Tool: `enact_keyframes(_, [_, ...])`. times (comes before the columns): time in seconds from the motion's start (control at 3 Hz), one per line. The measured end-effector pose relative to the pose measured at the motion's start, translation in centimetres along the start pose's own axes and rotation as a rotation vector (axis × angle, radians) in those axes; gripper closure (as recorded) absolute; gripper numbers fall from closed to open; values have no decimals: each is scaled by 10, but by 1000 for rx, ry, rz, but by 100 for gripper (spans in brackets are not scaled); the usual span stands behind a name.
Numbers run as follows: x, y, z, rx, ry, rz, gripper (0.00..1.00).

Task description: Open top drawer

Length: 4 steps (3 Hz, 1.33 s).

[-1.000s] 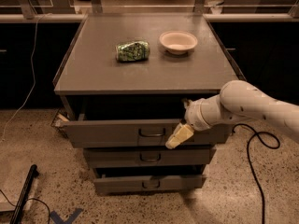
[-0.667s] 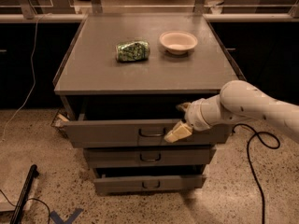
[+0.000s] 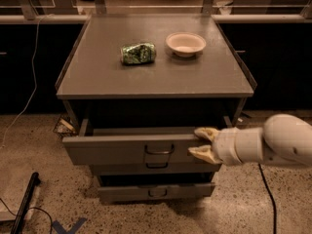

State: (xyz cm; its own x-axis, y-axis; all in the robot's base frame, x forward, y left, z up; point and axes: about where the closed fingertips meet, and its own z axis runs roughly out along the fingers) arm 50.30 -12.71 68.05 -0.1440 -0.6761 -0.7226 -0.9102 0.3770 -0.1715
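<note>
The top drawer is the wide grey metal one right under the cabinet top. It stands pulled out a little, with a dark gap behind its front. Its small dark loop handle is at the middle of the front. My gripper reaches in from the right on a white arm and is at the right part of the drawer front, just right of the handle. It is open: one yellowish finger lies at the front's top edge, the other against the face lower down.
Two lower drawers sit below, also slightly out. On the cabinet top lie a crumpled green bag and a white bowl. A black cable runs on the floor at right, and a dark bar lies at left.
My gripper has moved a little right and turned, so both fingers now point left at the drawer front. The view has not shifted. The drawer is now further out.
</note>
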Motion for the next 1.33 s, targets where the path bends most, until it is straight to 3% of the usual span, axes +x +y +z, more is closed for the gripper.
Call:
enact_keyframes(0.33, [2, 8, -15, 8, -7, 2, 95])
enact_keyframes(0.67, [-2, 7, -20, 8, -7, 2, 14])
enact_keyframes(1.0, [-2, 7, -20, 8, -8, 2, 0])
enact_keyframes(1.33, [-2, 7, -20, 7, -8, 1, 24])
